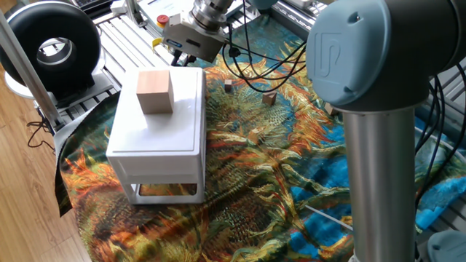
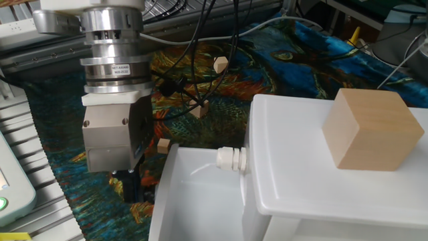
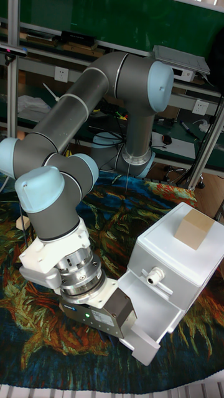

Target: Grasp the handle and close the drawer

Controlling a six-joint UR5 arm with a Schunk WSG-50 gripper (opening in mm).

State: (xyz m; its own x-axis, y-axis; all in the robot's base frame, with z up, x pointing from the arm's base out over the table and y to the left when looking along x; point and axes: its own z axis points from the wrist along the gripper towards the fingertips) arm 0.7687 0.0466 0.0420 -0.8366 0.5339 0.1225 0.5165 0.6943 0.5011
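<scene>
With the drawer [image 3: 146, 317] pulled out of the white cabinet [image 3: 186, 264] toward 7 o'clock in the tall fixed view and the gripper [image 2: 132, 189] low at its front, fingers hidden so their state cannot be told, the arm should push straight toward 1 o'clock, keeping the wooden cube [image 3: 194, 229] undisturbed.

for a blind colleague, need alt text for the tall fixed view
A grey robot arm bends down so its gripper sits at the front of an open white drawer in a small white cabinet. A wooden cube rests on top, over a colourful patterned cloth.
</scene>
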